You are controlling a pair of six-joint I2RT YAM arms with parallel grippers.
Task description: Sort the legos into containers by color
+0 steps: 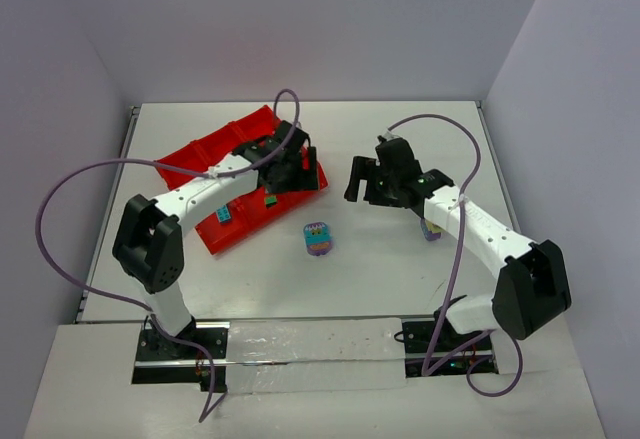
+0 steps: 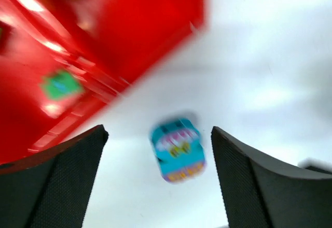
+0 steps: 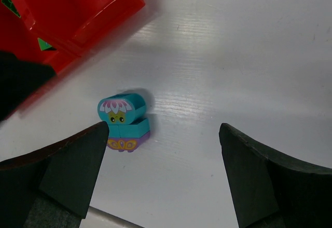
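Note:
A clump of teal and purple legos (image 1: 318, 239) stands on the white table just right of the red tray (image 1: 200, 159). It also shows in the left wrist view (image 2: 178, 150), blurred, and in the right wrist view (image 3: 123, 121). In the tray's compartments lie a green brick (image 1: 271, 201) and a teal brick (image 1: 225, 215). My left gripper (image 1: 290, 171) hovers over the tray's right edge, open and empty (image 2: 160, 186). My right gripper (image 1: 365, 181) hangs right of the tray, open and empty (image 3: 163, 181), with the clump near its left finger.
A small purple lego (image 1: 432, 229) lies by the right arm's forearm. The tray's corner shows in the right wrist view (image 3: 78, 15) and in the left wrist view (image 2: 104, 41). Grey walls close in the table on three sides.

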